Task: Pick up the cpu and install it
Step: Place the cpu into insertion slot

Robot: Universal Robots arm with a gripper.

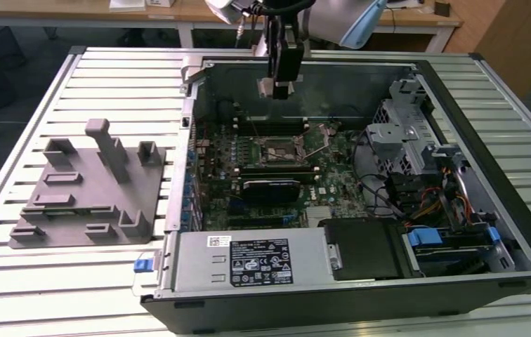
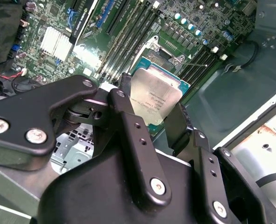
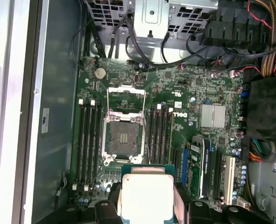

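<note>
Pale slatted metal forms the table [image 1: 22, 281], and wooden desks [image 1: 153, 8] run along the back of the room at the top of the exterior view. An open computer case [image 1: 359, 312] lies on its side across the middle and right of that frame. A grey plastic fixture [image 1: 88, 189] with upright posts stands beside it at the left.

At the upper middle of the exterior view, the gripper [image 1: 282, 90] hangs over the far part of the case, above the green motherboard [image 1: 341, 151]. Both wrist views show its black fingers [image 2: 128, 135] pinching the cpu [image 3: 147, 196] by two opposite edges. The chip's silvery top plate faces the cameras, and the chip is held clear of the board.

The cpu socket [image 3: 123, 137] lies open on the motherboard with its metal frame swung up. Rows of black memory slots [image 3: 87, 140] flank it on both sides. The cpu is apart from the socket, not touching it.
</note>
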